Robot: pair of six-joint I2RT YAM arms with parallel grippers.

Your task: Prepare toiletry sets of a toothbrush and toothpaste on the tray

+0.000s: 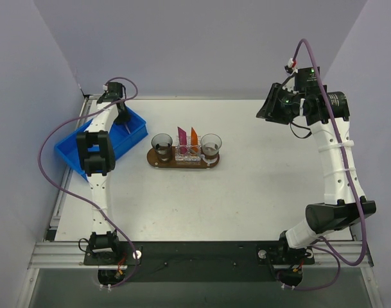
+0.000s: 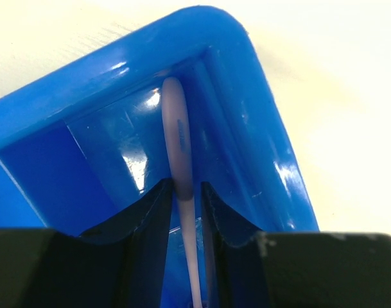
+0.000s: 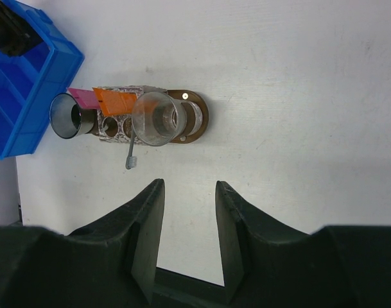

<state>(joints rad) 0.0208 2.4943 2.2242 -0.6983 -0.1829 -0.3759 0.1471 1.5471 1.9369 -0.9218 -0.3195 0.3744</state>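
Table (image 1: 259,186): white, walled on three sides, with both arms mounted at the near edge.

Right arm (image 1: 333,154): raised over the far right of the table. The right gripper (image 3: 190,186) hangs well above the surface, its jaws standing apart with nothing between them. Its camera looks down towards the tray.

Left arm (image 1: 95,167): stretched along the left side and reaching into the blue bin (image 1: 128,142) at the far left. The left gripper (image 2: 187,186) is down in a corner of that bin. Its jaws sit close on either side of a thin pale lavender toothbrush (image 2: 176,128) that leans up into the corner. Whether they actually clamp it, I cannot tell.

Tray (image 1: 182,165): a dark brown oval board lying crosswise near the middle of the table, just right of the bin and apart from it.

On the tray:
- A glass cup stands upright at the left end (image 1: 162,146).
- A second glass cup (image 1: 210,146) stands upright at the right end.
- A clear holder (image 1: 187,153) with round holes sits between them.
- The orange toothpaste (image 1: 194,136) stands upright in the holder, flat end up.
- A pink piece (image 1: 182,136) of similar shape stands just to its left.

A thin grey stick (image 3: 130,157) juts out beside the right cup. Whether it is seated in the holder cannot be determined.
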